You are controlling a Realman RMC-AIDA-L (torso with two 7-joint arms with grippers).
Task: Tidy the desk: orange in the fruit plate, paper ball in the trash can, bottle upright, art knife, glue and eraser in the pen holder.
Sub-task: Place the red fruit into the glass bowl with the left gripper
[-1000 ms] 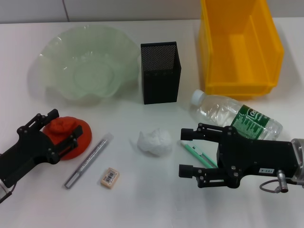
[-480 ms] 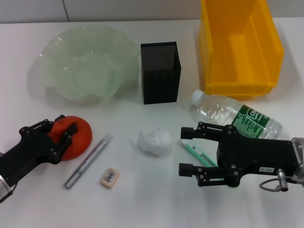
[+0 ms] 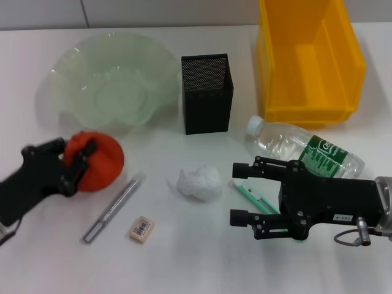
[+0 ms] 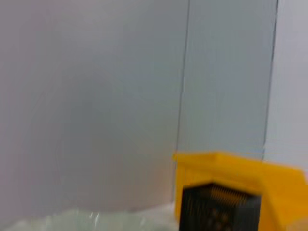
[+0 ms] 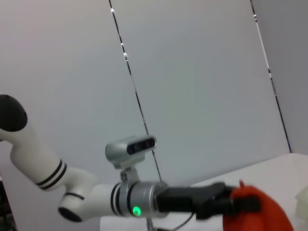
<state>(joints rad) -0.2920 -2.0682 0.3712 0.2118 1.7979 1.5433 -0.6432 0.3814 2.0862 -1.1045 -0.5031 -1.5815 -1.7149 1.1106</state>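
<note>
My right gripper (image 3: pixel 240 196) sat idle low over the worktop (image 3: pixel 196 257), jaws wide apart and holding nothing. My left gripper (image 3: pixel 73 162) had its jaws clamped on the orange (image 3: pixel 98 160), carried clear of the surface, I'd guess for the fruit plate (image 3: pixel 110 79) just beyond. Being round, it pointed nowhere. The bottle (image 3: pixel 303 153) lay flat, cap toward the pen holder (image 3: pixel 206 93).

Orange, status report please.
Left hand shut on round orange fruit, short of pale green glass plate. Right hand open, idle. Path clear.
</note>
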